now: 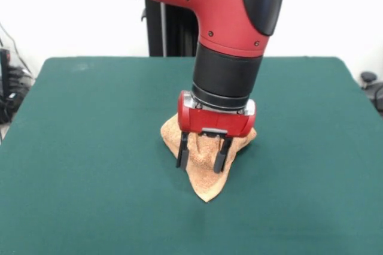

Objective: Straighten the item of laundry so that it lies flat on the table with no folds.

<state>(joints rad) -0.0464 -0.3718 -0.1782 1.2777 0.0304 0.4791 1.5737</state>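
Observation:
The orange-tan towel [206, 180] lies crumpled near the middle of the dark green table [90, 165], with a pointed corner toward the front edge. The red and black arm comes down from above. My gripper [202, 158] is right over the towel, still clear above the cloth. Its two black fingers [182, 152] stand apart, above a raised fold of the towel. The gripper body hides the far part of the towel.
The robot's black pedestal [164, 27] stands behind the table's far edge. Cables and dark gear sit off the table at the left edge [9, 87], and a dark object sits off it at the right edge [371, 84].

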